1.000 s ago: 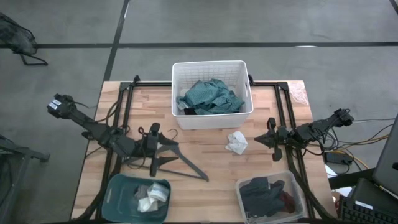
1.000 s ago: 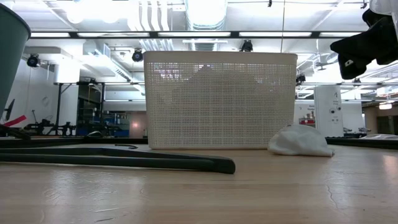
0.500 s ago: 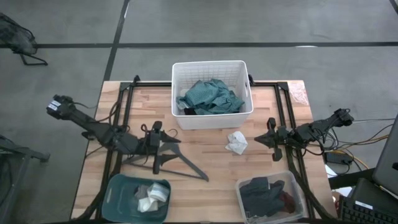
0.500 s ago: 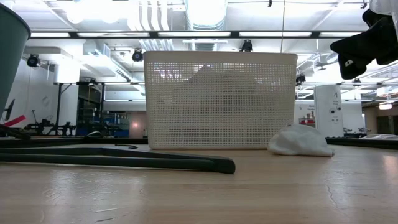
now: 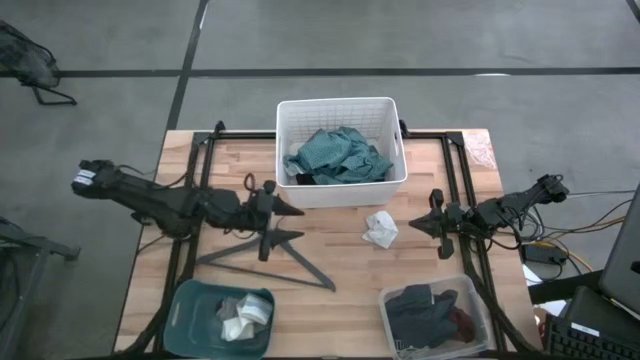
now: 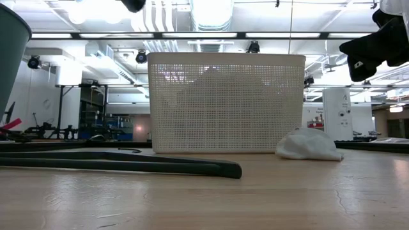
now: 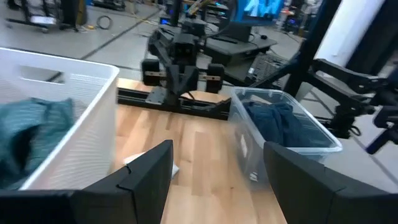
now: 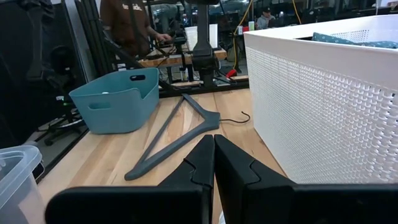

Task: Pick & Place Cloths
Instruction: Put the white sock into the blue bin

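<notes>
Cloths mostly sorted already, by the look of it. White basket [image 5: 341, 190] at the back of the table [image 5: 420, 175] holds a teal-green cloth [image 5: 338, 155] w/ a bit of black cloth under it. Teal bin [image 5: 195, 312] at front left has small white and striped pieces [image 5: 243, 315]. Clear tub [image 5: 392, 300] at front right has dark cloths [image 5: 428, 312], navy/black w/ a maroon edge.

Left over: one small white cloth [image 5: 380, 230] loose on the wood, between basket and clear tub, touching neither. Probably the last piece to place. Dark hanger [image 5: 262, 256] lies flat near the teal bin, not a cloth.

Left gripper [image 5: 288, 209] hangs above the hanger near the basket's front left corner, fingers wide apart, nothing in them. Right gripper [image 5: 415, 228] sits just beside the white cloth on its right, fingers pressed together, empty; arm looks parked.

Judgement: near the end, one pick and one drop to go.
</notes>
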### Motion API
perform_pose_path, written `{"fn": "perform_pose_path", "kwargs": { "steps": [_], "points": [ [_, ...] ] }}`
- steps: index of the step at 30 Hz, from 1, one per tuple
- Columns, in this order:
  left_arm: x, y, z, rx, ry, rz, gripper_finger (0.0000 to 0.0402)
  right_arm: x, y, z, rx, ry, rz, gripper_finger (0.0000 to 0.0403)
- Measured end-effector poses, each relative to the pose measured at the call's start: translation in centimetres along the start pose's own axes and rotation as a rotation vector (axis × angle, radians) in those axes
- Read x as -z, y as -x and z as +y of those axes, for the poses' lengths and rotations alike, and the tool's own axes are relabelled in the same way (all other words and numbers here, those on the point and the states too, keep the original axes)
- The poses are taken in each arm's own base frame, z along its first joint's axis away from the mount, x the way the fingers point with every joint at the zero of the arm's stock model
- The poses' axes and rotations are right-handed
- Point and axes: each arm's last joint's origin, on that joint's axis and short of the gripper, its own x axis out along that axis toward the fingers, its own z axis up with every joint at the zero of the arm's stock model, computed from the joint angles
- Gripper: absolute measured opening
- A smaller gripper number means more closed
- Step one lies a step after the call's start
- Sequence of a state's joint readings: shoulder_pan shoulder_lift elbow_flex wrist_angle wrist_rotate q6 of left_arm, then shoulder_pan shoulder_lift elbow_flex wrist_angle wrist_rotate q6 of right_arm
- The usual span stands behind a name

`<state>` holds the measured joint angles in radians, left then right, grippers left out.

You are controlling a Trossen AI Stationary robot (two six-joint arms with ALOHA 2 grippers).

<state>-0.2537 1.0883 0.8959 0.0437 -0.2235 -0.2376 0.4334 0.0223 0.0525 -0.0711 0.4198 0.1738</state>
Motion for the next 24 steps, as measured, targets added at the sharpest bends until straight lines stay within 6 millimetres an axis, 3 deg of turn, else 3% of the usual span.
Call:
{"fn": "perform_pose_path", "kwargs": {
  "steps": [7,15,20,24],
  "points": [
    [0.7,-3.1,1.2,0.023,0.025,0.046,0.0255,0.0,0.0,0.0,0.0,-0.001,0.0,0.0008],
    [0.9,-6.7,4.8,-0.06,0.071,0.203,0.0255,0.0,0.0,0.0,0.0,0.0,0.0,0.0008],
    [1.9,-8.7,5.1,-0.046,0.048,0.245,0.0255,-0.1,0.0,0.0,-0.001,0.041,-0.013,0.0008],
    [2.0,-8.9,5.1,-0.029,0.022,0.259,0.0255,-0.7,0.0,0.1,-0.012,-0.063,-0.067,0.0008]
  ]
}}
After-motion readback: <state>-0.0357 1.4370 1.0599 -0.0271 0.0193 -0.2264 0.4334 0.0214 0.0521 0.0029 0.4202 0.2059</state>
